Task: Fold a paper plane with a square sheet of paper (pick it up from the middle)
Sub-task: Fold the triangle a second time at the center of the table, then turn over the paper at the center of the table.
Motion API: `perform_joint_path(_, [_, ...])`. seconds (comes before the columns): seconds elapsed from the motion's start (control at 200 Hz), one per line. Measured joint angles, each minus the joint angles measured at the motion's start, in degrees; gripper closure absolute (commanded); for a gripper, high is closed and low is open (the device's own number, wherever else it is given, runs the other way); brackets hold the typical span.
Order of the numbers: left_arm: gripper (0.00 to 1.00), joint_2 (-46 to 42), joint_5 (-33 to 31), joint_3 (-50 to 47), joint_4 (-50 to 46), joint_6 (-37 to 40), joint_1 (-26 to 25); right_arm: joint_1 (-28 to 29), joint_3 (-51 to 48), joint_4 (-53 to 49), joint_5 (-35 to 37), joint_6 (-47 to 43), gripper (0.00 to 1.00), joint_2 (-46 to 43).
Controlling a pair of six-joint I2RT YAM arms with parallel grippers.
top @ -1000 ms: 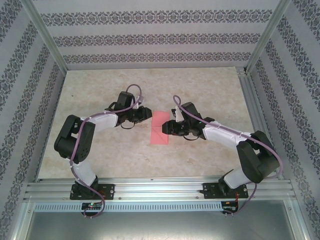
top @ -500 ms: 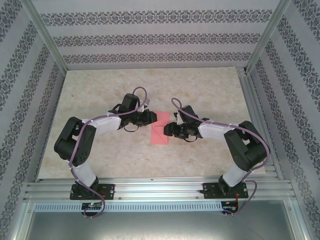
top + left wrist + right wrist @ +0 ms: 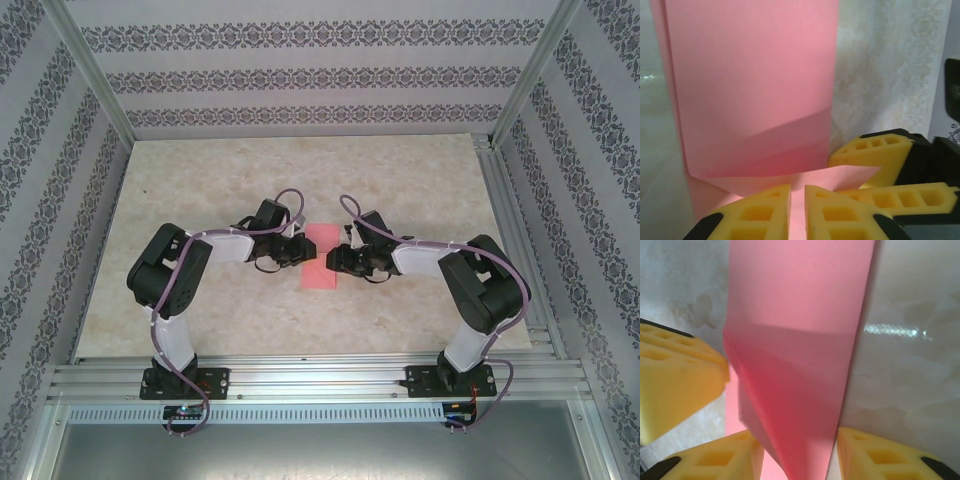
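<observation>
The left gripper [image 3: 797, 202] has its yellow fingers [image 3: 760, 212] almost together, with only a thin slit between them, and pink shows in that slit. From where I stand I can't tell whether they actually pinch the paper or just sit over its edge. It meets the pink sheet of paper [image 3: 320, 278] from the left side. The right gripper [image 3: 795, 440] faces it from the opposite side with its jaws clearly apart, one finger on each side of a folded corner of the sheet, not closed on it. The two grippers' fingertips are just beside each other at the paper. The sheet lies in the middle of the marbled table [image 3: 200, 180], between the arms. It is folded into a narrow strip running away from the arm bases, with a slanting crease near the fingers.
</observation>
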Motion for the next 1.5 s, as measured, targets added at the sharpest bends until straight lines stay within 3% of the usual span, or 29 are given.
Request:
perform_joint_path(0.26, [0.84, 1.7, -0.7, 0.0, -0.5, 0.0, 0.0, 0.1, 0.0, 1.1, -0.4, 0.7, 0.57, 0.4])
perform_joint_path(0.525, [0.84, 1.7, -1.5, 0.0, -0.8, 0.0, 0.0, 0.1, -0.2, 3.8, -1.3, 3.0, 0.71, 1.0])
perform_joint_path(0.909, [0.84, 1.5, -2.1, 0.2, -1.5, 0.0, 0.0, -0.7, -1.4, 7.7, -2.9, 5.5, 0.74, 1.5])
perform_joint_path(0.954, [0.84, 1.4, -2.4, 0.3, -1.9, 0.0, 0.0, -0.8, -1.4, 7.7, -2.9, 5.5, 0.82, 1.5])
perform_joint_path(1.094, [0.84, 1.0, -2.9, 0.6, -2.9, 0.1, 0.0, -1.3, -1.7, 7.7, -3.0, 5.6, 0.83, 1.5])
perform_joint_path(1.259, [0.83, 0.5, -3.0, 1.1, -3.3, 0.0, 0.0, -1.6, -2.5, 8.3, -3.2, 5.6, 0.93, 1.5])
perform_joint_path(1.499, [0.79, -1.7, -3.5, 1.4, -3.9, 0.0, 0.0, -1.8, -2.8, 8.5, -3.5, 5.7, 0.95, 1.1])
